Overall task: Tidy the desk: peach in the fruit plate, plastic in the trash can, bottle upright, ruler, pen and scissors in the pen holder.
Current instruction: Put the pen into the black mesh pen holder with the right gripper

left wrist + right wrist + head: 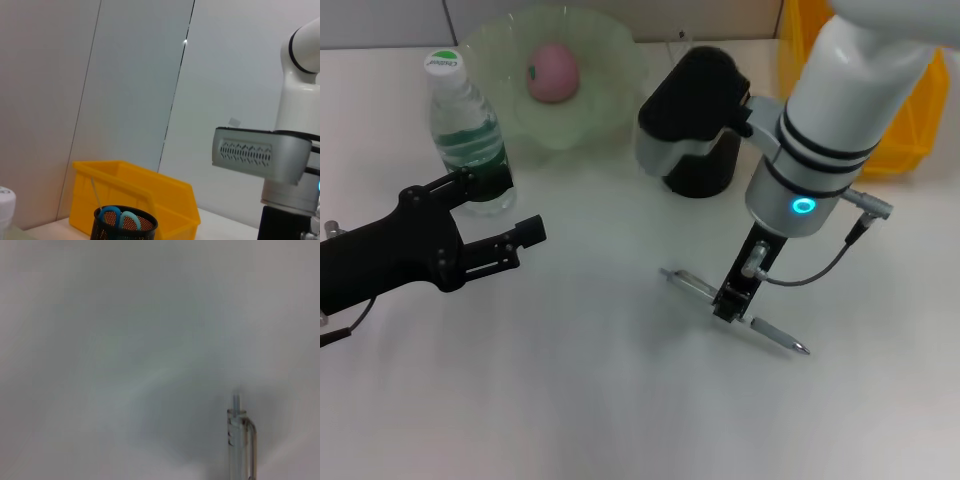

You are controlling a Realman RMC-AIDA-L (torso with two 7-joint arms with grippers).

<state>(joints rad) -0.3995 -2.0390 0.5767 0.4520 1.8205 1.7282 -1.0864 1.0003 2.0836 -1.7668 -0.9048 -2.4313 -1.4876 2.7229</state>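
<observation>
Peach (553, 71) in fruit plate (610, 105), scissors (120, 218) in pen holder (125, 231); right gripper (732, 303) clamped on pen (775, 335), left gripper (510, 212) open

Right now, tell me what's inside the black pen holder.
In the left wrist view, the pen holder holds scissors with blue handles and a thin clear ruler sticking up. Anything lower is hidden by its mesh wall. The pen is in my right gripper.
</observation>
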